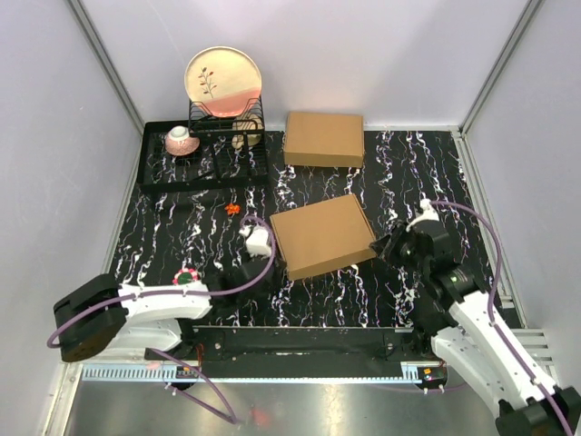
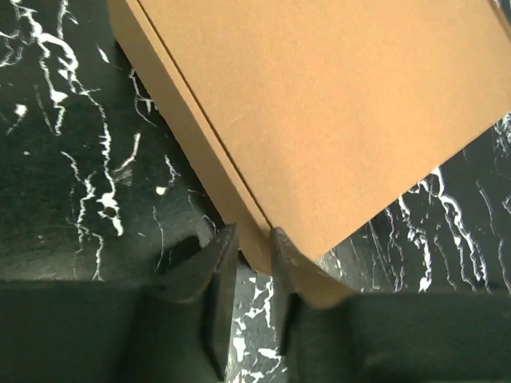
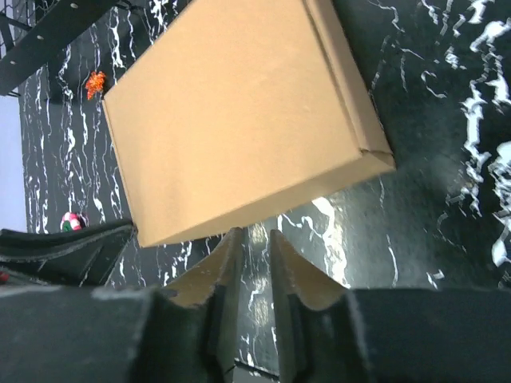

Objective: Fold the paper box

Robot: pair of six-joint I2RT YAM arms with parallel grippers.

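The paper box (image 1: 322, 234) lies closed and flat on the black marbled mat, turned a little askew. My left gripper (image 1: 270, 265) is at its near left corner; in the left wrist view the jaws (image 2: 251, 239) stand a narrow gap apart, and the corner of the box (image 2: 319, 104) reaches just between their tips. My right gripper (image 1: 381, 247) is at the box's right corner. In the right wrist view its jaws (image 3: 251, 239) are slightly apart with only mat between them, and the edge of the box (image 3: 231, 120) lies just beyond the tips.
A second, made-up brown box (image 1: 324, 138) sits at the back. A black dish rack (image 1: 204, 154) at the back left holds a plate (image 1: 223, 80) and a cup (image 1: 181, 139). A small orange item (image 1: 233, 209) and a red-and-green ring (image 1: 188, 276) lie left of the box.
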